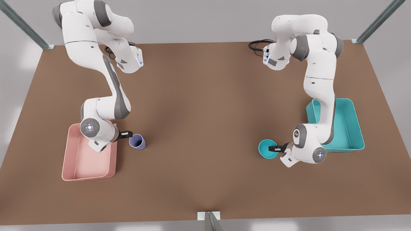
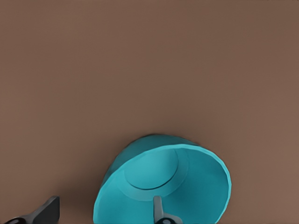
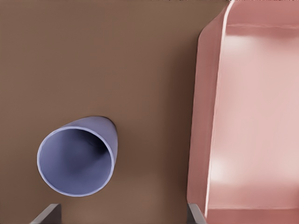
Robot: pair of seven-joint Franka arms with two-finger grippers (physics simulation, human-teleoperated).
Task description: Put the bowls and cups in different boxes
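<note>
The teal bowl sits on the brown table, beside the teal box on the front view's right. My left gripper is low at the bowl. In the left wrist view one finger reaches inside the bowl and the other stays outside, so the gripper is open astride the rim. The lavender cup stands just beside the pink box. My right gripper hovers open over the gap between the cup and the pink box, its fingers spread wide.
The brown table stretches bare between the two arms. Metal frame posts stand at the table's corners and the middle of its near edge. Cables lie by the far arm bases.
</note>
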